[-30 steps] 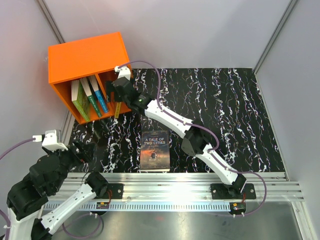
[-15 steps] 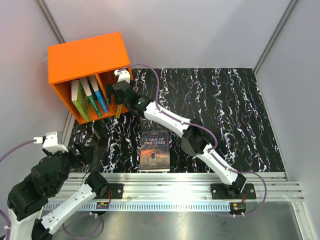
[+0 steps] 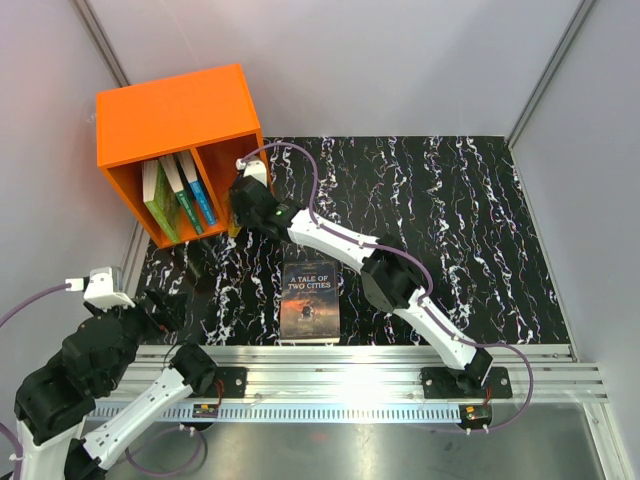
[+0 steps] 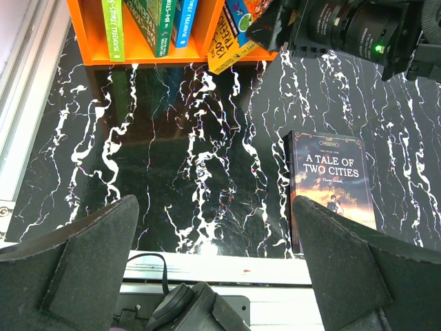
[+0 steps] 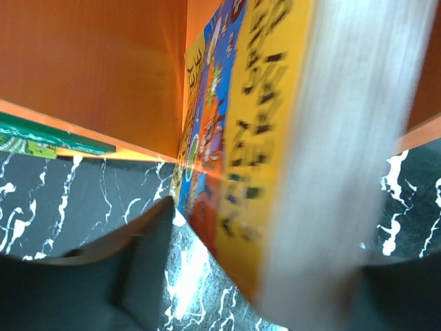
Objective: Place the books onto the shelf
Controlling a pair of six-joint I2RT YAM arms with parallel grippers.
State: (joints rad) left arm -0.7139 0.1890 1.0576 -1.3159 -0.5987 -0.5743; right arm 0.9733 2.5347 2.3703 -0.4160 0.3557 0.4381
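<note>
Plainly the work is at the right-hand compartment of the shelf (image 3: 170, 115). The right gripper (image 4: 272, 27) reaches to its mouth with the yellow book (image 4: 226, 38) between its fingers. That book stands tilted, its lower corner hanging out over the shelf's front edge and its upper part inside, close to the divider (image 5: 103, 69). The lean suggests it is only part way in and wants a push or a squaring-up before it will stand by itself.

From the right wrist view the book fills the gap between the jaws. It is too near and too blurred to say whether they clamp it or merely flank it, so I cannot tell.

Three books (image 3: 180, 195) stand in the left compartment, leaning together with their spines outward. They look done, which would explain why this one goes to the other side.

The dark book (image 3: 310, 298) lies flat and face up on the table (image 3: 450, 220), between the two arms and well apart from the shelf. It is not yet shelved, and it looks like the last one to fetch.

The left gripper (image 4: 217, 221) hangs near the table's front edge with its jaws spread wide and nothing between them. It is parked out of the right arm's way, though the dark book lies near it.
</note>
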